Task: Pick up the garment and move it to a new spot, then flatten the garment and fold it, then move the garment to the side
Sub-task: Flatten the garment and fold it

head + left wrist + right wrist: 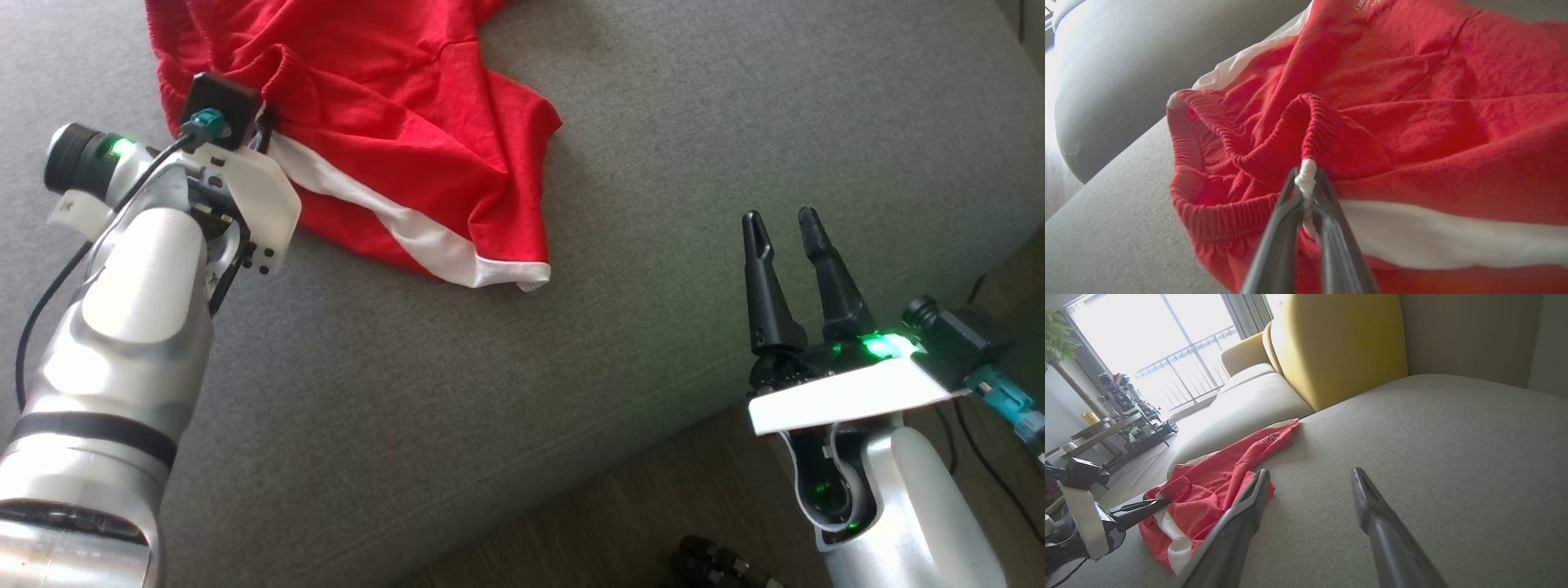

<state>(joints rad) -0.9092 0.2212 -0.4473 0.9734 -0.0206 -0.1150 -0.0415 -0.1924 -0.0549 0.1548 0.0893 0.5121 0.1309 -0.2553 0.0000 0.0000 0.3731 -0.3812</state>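
The garment (384, 122) is a pair of red shorts with white side stripes, lying crumpled on the grey sofa seat at the upper left of the head view. My left gripper (1306, 183) is shut on the garment (1412, 102), pinching the white end of its gathered waistband between both fingers. In the head view the left gripper's fingers are partly hidden behind its wrist camera (220, 110). My right gripper (784, 224) stands open over bare sofa at the right, well clear of the cloth. The right wrist view shows the garment (1220, 486) and the left gripper (1161, 502) off to its left.
The grey sofa seat (620, 147) spreads around the shorts, with its front edge running diagonally at the lower right above a wooden floor (653, 514). A yellow back cushion (1339, 343) stands behind the seat. A table with clutter (1118, 424) is by the window.
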